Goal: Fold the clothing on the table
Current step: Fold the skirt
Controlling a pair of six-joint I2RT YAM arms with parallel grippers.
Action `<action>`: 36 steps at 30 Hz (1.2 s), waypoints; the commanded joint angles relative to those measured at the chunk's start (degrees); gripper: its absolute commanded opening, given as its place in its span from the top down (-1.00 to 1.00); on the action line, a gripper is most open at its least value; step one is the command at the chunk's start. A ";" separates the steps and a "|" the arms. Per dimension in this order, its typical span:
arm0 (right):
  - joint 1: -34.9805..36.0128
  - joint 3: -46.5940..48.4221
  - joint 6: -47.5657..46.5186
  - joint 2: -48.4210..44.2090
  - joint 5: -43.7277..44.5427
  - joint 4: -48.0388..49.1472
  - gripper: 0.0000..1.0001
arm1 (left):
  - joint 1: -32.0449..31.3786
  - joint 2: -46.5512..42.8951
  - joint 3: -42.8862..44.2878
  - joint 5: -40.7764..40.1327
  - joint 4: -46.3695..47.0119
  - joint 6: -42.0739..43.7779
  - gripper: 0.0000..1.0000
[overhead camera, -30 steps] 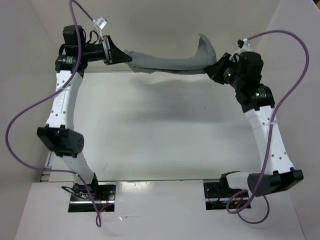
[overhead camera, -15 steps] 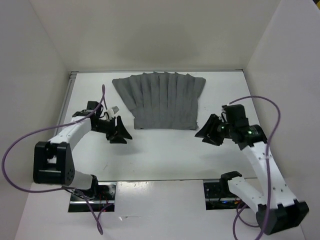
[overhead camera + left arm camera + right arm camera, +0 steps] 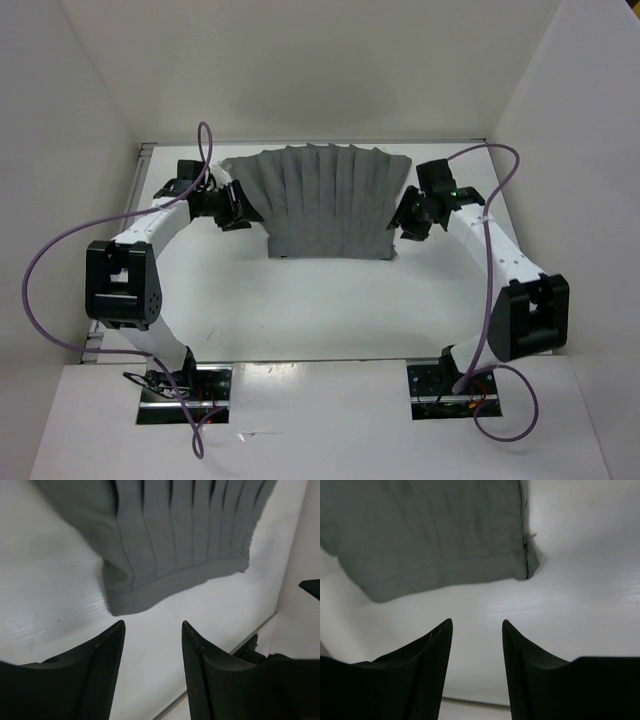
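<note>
The clothing (image 3: 325, 200) is a mid-grey pleated garment lying flat and spread at the far middle of the white table (image 3: 320, 310). My left gripper (image 3: 238, 210) is open just off its left edge, with nothing between its fingers. In the left wrist view the clothing (image 3: 170, 535) lies beyond the left gripper (image 3: 152, 627), its hemmed corner nearest. My right gripper (image 3: 402, 222) is open beside the garment's right edge, near its front right corner. The right wrist view shows the clothing (image 3: 430, 535) ahead of the empty right gripper (image 3: 476, 625).
White walls (image 3: 90, 120) close in the table on the left, back and right. Purple cables (image 3: 40, 270) loop beside both arms. The arm bases (image 3: 185, 385) sit at the near edge.
A second ago both grippers held the clothing stretched in the air. It now lies flat on the table, both grippers have let go, and they have moved lower, beside its left and right edges.
</note>
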 commanded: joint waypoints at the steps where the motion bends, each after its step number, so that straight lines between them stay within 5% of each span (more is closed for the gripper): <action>1: 0.21 7.10 -4.50 5.96 10.34 3.81 0.00 | 0.24 0.83 -0.82 -7.00 5.40 -0.60 -0.13; 11: -0.32 8.86 -6.18 20.75 9.82 6.79 0.00 | -1.34 7.23 -4.78 -9.73 6.47 -2.88 -0.08; 36: -0.32 6.31 -6.18 29.99 4.98 8.20 0.02 | -7.31 16.38 -6.02 -6.74 11.21 -7.72 -0.01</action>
